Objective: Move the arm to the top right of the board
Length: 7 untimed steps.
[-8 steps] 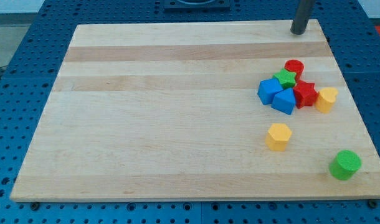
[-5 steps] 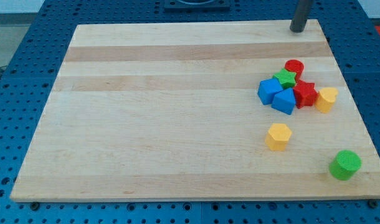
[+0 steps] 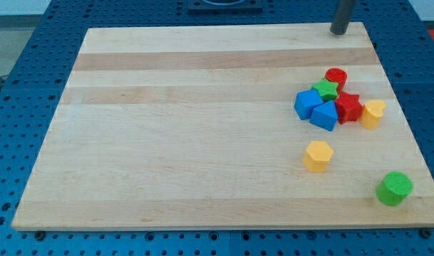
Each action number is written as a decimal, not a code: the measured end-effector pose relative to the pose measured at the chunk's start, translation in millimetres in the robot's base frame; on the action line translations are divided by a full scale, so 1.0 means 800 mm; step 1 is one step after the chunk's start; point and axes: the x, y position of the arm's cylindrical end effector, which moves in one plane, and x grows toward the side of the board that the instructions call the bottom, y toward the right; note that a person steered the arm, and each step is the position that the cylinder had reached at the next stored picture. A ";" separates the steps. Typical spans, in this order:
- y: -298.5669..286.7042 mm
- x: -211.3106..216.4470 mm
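Note:
My tip [image 3: 339, 33] rests on the wooden board [image 3: 188, 128] near its top right corner, well above the blocks and touching none. Below it a tight cluster holds a red cylinder [image 3: 336, 77], a green star [image 3: 325, 89], a blue cube [image 3: 307, 104], a blue wedge-like block [image 3: 324, 115], a red star [image 3: 348, 107] and a yellow block [image 3: 373, 113]. A yellow hexagonal block [image 3: 318, 156] lies apart, below the cluster. A green cylinder [image 3: 395, 188] sits near the bottom right corner.
The board lies on a blue perforated table [image 3: 18, 85] that surrounds it on all sides. A dark object [image 3: 224, 6] shows at the view's top edge.
My tip has crept slightly up toward the board's top edge. The blocks have not moved.

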 end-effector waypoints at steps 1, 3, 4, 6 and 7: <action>0.000 -0.003; 0.000 -0.010; 0.000 -0.014; 0.000 -0.023; 0.000 -0.028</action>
